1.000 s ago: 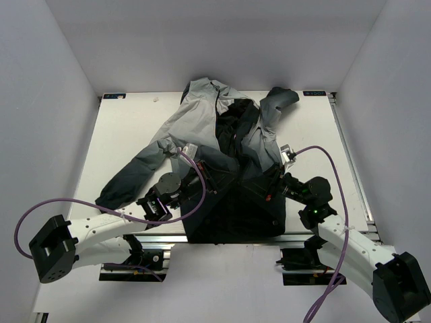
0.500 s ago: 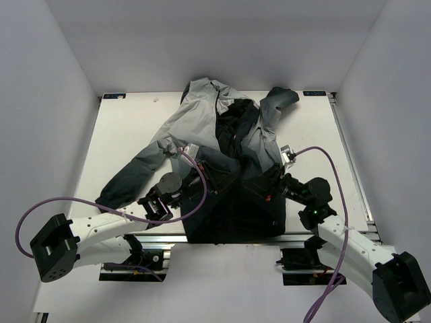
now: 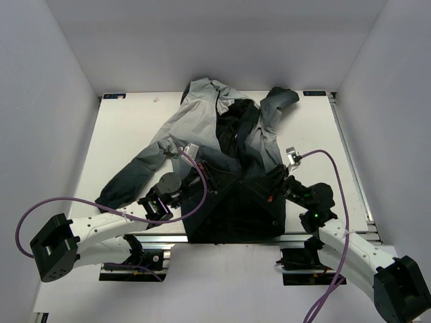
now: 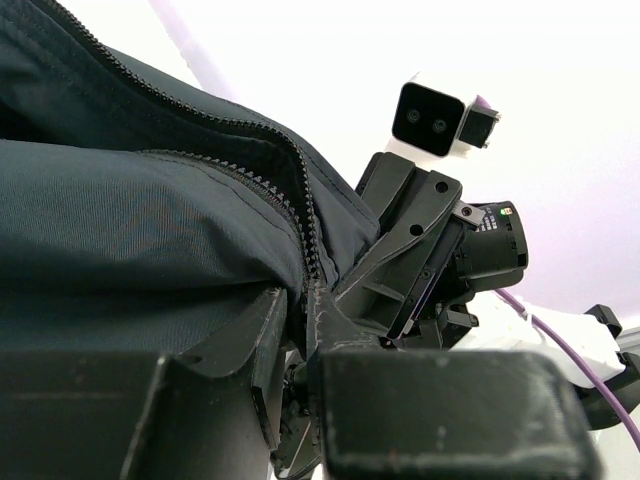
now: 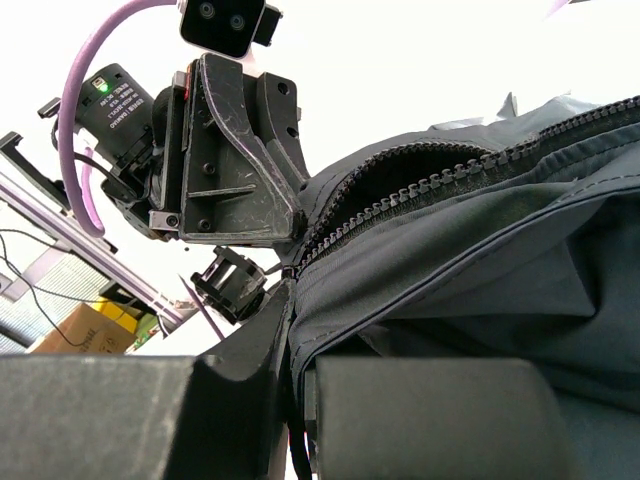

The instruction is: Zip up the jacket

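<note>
The jacket [image 3: 202,128] lies open on the white table [image 3: 121,134], light grey at the top and dark charcoal at the hem [image 3: 236,215], which hangs at the near edge. My left gripper [image 3: 204,180] is shut on the jacket's left front edge beside the zipper teeth [image 4: 300,215]. My right gripper [image 3: 273,187] is shut on the right front edge by its zipper teeth [image 5: 400,200]. The two grippers face each other with dark fabric held taut between them. In the left wrist view the left gripper [image 4: 300,305] pinches fabric; in the right wrist view the right gripper [image 5: 295,310] does the same.
White walls enclose the table on three sides. Purple cables [image 3: 195,168] loop from both arms over the jacket and the table's near rail [image 3: 161,235]. The jacket's left sleeve [image 3: 131,178] stretches toward the front left. A cardboard box [image 5: 85,330] shows beyond the table.
My right arm has shifted slightly right and toward the near edge, pulling its jacket edge with it. The left arm has barely moved. Both grips are unchanged.
</note>
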Robot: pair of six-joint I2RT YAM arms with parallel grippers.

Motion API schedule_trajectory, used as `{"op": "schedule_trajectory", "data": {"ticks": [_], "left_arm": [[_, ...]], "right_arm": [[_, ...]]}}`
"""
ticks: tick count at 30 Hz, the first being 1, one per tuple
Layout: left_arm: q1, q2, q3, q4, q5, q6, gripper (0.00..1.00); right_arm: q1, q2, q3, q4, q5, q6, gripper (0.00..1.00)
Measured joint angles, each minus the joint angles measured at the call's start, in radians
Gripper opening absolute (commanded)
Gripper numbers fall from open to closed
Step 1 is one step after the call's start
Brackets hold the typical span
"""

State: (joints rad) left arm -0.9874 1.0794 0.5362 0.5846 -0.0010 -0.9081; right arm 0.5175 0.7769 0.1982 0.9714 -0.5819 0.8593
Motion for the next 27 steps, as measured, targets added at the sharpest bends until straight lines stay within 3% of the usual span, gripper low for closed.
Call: {"op": "schedule_trajectory", "data": {"ticks": [27], "left_arm": [[0.000, 0.019, 0.000, 0.038, 0.014, -0.002, 0.00]], "right_arm": [[0.000, -0.014, -0.046, 0.031, -0.002, 0.044, 0.00]]}}
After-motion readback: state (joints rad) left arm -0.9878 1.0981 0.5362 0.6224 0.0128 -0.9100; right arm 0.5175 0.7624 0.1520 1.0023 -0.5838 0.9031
